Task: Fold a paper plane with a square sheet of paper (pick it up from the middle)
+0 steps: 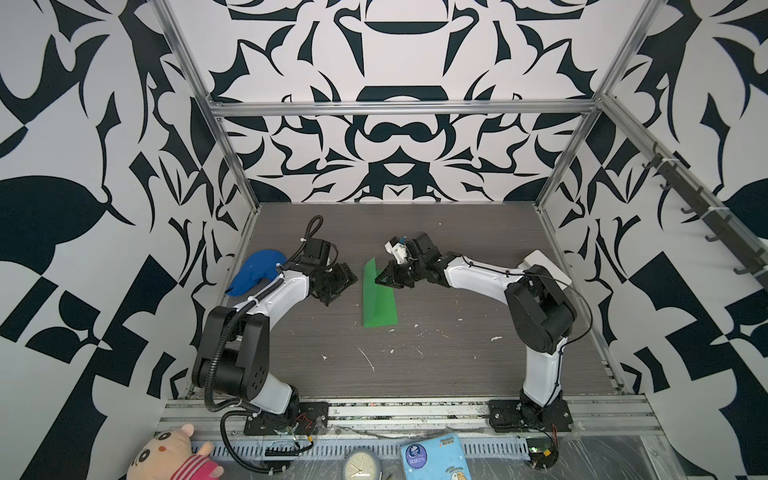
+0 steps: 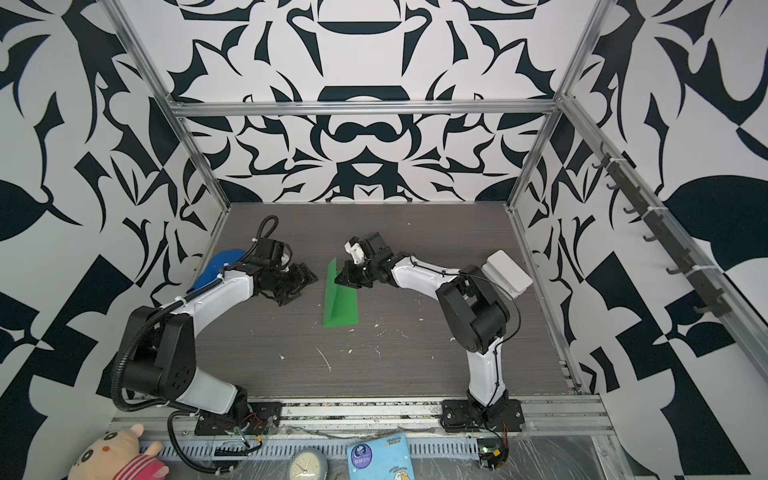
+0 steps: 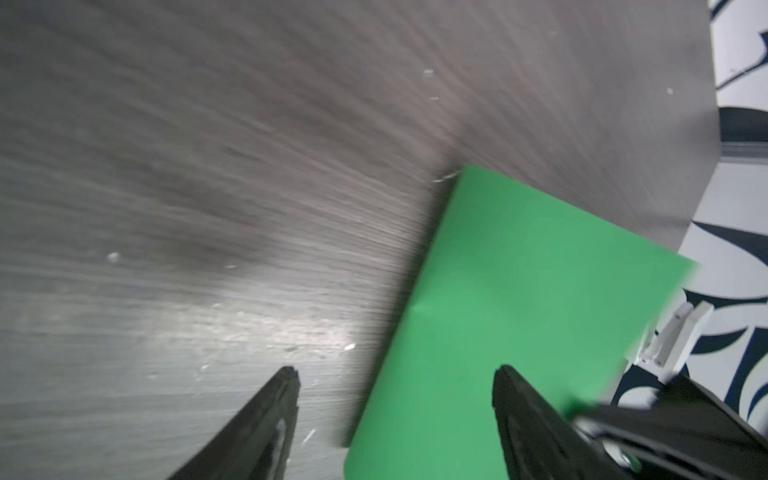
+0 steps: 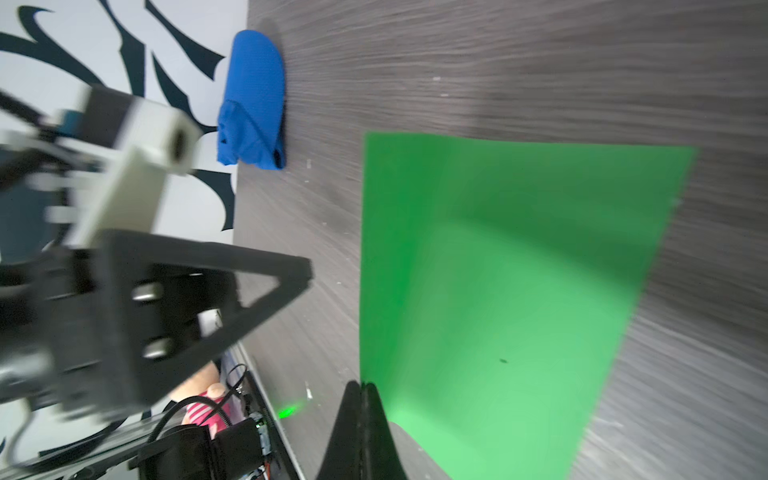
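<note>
The square sheet of paper (image 1: 380, 305) (image 2: 340, 309) is bright green and folded in half lengthwise at mid-table. One half lies flat and the other half stands up. My right gripper (image 1: 378, 280) (image 2: 337, 281) (image 4: 361, 386) is shut on the raised far edge of the sheet of paper (image 4: 498, 270). My left gripper (image 1: 338, 289) (image 2: 299, 286) (image 3: 397, 370) is open just left of the paper (image 3: 519, 291), a small gap away, with nothing between its fingers. No paper plane is in view.
A blue cloth cap (image 1: 253, 272) (image 2: 216, 266) (image 4: 253, 99) lies at the table's left edge behind the left arm. A white box (image 1: 544, 266) (image 2: 509, 270) sits at the right edge. Small white scraps dot the table in front of the paper.
</note>
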